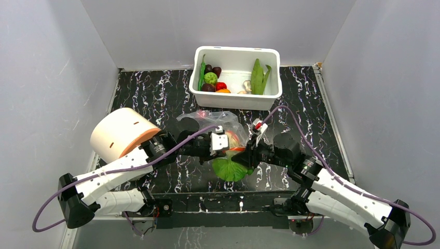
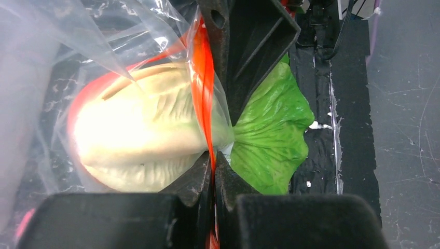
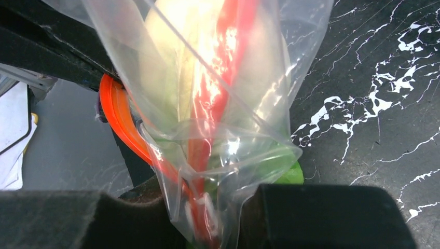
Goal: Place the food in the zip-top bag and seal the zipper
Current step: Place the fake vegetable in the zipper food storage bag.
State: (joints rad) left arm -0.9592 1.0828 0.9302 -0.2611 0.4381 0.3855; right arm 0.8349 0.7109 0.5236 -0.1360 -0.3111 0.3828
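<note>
I had the left gripper (image 2: 213, 162) pinched on the zipper (image 2: 202, 78) and the right gripper (image 3: 207, 212) clamping the bag (image 3: 264, 78), with the cabbage (image 2: 140, 129) halfway inside.

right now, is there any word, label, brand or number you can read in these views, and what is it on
No text can be read in any view.
white and red tag beside the zip-top bag: too small to read.
white tub, cabbage: no print shows.
</note>
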